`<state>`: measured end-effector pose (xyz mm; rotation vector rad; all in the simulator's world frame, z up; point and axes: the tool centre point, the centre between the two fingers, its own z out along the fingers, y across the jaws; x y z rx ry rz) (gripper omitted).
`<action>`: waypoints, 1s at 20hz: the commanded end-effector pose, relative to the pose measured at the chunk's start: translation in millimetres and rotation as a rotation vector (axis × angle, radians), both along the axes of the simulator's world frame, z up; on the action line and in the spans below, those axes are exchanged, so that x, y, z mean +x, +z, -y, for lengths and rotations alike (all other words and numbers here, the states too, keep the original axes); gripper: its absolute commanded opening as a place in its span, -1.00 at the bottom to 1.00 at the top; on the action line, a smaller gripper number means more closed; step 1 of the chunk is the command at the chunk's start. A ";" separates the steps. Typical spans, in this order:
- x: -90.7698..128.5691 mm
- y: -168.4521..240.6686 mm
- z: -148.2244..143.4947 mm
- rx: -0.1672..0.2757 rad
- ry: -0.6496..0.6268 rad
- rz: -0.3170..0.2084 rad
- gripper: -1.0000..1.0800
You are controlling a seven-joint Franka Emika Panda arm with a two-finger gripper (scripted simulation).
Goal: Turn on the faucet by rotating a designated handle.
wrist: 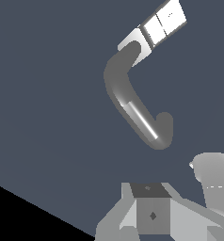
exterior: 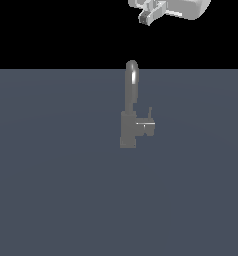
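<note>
Currently the white gripper (exterior: 147, 17), at the exterior view's top edge, touches nothing; its jaw spread cannot be determined, well above the dull grey arched faucet (exterior: 130, 107).

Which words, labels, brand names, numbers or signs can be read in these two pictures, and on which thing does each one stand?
None: no readable text appears in either view.
The dull grey metal faucet with the tall arched spout is plain.
Its small stubby grey handle is plain.
The white gripper carries no label; the small dark diamond mark on it in the wrist view is no letter or number.
</note>
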<state>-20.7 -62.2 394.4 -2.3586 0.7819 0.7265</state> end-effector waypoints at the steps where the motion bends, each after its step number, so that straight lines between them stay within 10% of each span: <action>1: 11.6 -11.6 5.6 0.041 -0.039 -0.037 -1.00; 20: 81.9 -136.8 46.2 0.398 -0.387 -0.366 -1.00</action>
